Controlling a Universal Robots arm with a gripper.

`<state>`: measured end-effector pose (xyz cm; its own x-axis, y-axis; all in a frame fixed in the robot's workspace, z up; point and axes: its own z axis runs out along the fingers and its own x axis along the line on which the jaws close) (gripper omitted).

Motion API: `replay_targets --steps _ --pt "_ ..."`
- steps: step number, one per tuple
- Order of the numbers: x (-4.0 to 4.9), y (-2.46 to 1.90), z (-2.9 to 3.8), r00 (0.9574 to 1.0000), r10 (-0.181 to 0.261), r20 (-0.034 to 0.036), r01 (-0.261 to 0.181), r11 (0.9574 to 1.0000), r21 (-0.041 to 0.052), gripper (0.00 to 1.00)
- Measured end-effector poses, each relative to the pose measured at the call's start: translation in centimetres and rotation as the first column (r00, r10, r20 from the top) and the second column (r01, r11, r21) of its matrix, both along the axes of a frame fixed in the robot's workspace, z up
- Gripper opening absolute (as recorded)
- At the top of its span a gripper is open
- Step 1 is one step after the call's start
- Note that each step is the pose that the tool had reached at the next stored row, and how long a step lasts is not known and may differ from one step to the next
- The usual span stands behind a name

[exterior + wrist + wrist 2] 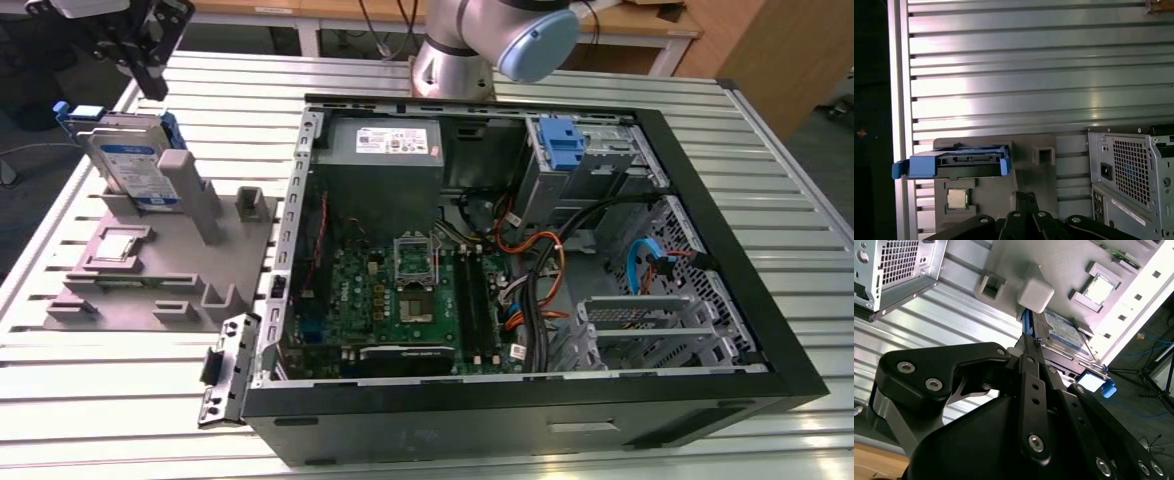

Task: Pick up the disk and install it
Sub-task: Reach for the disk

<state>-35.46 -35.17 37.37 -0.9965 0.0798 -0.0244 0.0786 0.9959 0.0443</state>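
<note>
Disk [134, 165] stands on edge in a grey holder [147, 290] beside the opened case [534, 430], top edge offered up for grasping; the gripper [150, 82] hovers over it, clenched on nothing, apparently lining up

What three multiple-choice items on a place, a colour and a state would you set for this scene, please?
1. Where is the disk? A in the grey fixture; B on the floor; C on a shelf.
2. What colour is its carrier? A red; B blue; C green.
3. How is the disk posed? A lying flat; B standing on edge; C hanging.
Answers: 1 A, it sits in the fixture's slot; 2 B, its frame shows blue; 3 B, its label face is upright.
</note>
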Motion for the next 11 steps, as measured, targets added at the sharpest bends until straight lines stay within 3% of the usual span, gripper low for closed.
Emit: replay_targets --steps 8,11 --pt "-0.93 1.41 -0.47 1.0000 0.000 -0.0003 0.000 1.0000 0.0000 0.10" --pt "-1.68 1.70 -0.68 1.0000 0.000 -0.0004 0.000 1.0000 0.0000 0.10"
